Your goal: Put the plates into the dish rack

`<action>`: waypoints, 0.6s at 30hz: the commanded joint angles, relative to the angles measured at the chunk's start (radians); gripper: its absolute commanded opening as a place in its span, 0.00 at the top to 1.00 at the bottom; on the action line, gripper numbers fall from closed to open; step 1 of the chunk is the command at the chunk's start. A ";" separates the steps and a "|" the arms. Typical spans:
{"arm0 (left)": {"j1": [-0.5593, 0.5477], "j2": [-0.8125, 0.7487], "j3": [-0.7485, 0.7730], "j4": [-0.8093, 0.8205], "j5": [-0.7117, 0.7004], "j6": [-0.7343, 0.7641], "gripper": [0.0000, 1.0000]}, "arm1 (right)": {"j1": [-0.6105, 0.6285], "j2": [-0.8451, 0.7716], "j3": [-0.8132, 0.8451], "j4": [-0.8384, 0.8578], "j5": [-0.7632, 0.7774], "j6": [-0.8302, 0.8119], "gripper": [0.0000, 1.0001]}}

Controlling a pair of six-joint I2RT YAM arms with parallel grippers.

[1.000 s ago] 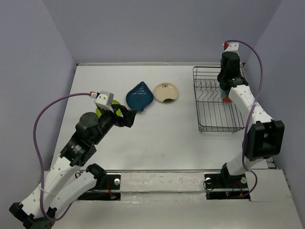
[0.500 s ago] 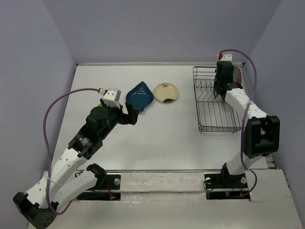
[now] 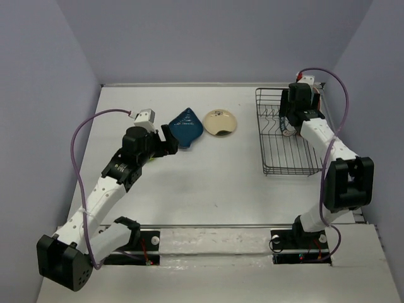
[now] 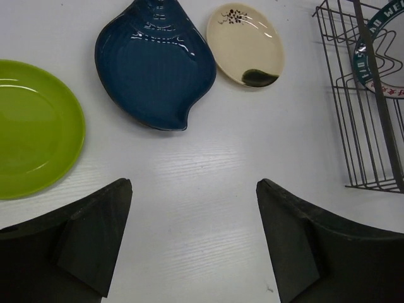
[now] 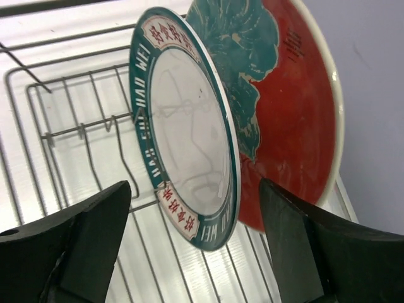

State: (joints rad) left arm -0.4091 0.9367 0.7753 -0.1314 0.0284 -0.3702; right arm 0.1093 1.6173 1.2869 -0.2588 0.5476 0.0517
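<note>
Left tool (image 4: 192, 186) now closer to the teal plate (image 4: 151, 69), empty and spread (right tool (image 5: 194, 186) likewise, by the dish rack (image 5: 63, 132)).

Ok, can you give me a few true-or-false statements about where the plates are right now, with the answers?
1. Two plates stand upright in the dish rack: the white plate and the red floral plate. True.
2. The lime-green plate is in the rack. False: it lies on the table.
3. The cream plate lies beside the teal plate. True.
4. The left gripper grips the teal plate. False: it is open and empty.
</note>
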 commanded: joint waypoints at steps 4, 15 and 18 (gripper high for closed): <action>0.026 0.019 -0.028 0.116 -0.010 -0.205 0.22 | -0.007 -0.272 -0.034 -0.033 -0.199 0.163 0.11; 0.024 0.338 -0.018 0.298 -0.269 -0.288 0.37 | 0.118 -0.581 -0.365 0.171 -0.768 0.321 0.10; 0.024 0.449 0.040 0.319 -0.292 -0.286 0.38 | 0.167 -0.631 -0.411 0.190 -0.819 0.330 0.10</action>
State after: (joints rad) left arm -0.3904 1.3014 0.7395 0.0898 -0.1665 -0.6373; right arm 0.2291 1.0576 0.9127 -0.1688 -0.0982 0.3351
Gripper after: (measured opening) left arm 0.624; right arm 0.903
